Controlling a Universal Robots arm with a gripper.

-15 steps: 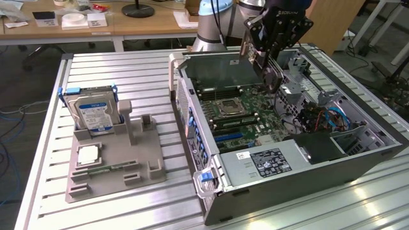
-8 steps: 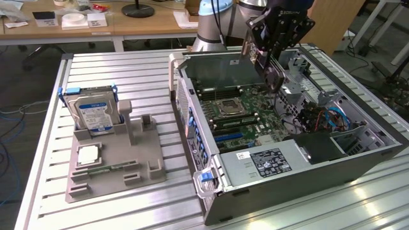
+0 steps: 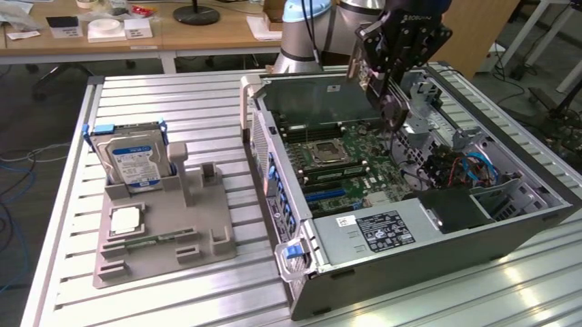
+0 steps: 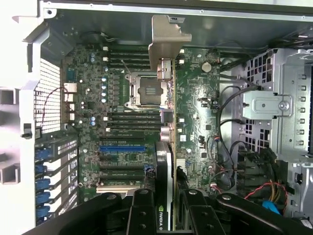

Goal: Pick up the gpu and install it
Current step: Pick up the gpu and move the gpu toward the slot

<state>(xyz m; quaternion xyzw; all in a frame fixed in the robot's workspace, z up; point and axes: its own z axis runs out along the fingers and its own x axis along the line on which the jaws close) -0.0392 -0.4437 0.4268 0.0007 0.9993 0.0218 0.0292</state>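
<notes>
Light: bright, even, from overhead
Glare: tabletop (image 3: 509, 286) ribs; computer case wall (image 4: 14, 58) washed white
Shadow: claw (image 4: 166, 198) dark

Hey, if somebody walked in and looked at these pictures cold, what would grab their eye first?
The open computer case lying on its side, motherboard exposed, takes the exterior view's right. Above it the arm's fingers grip the gpu edge-on over the board. At the exterior view's left, a hard drive stands in a grey holder.
</notes>
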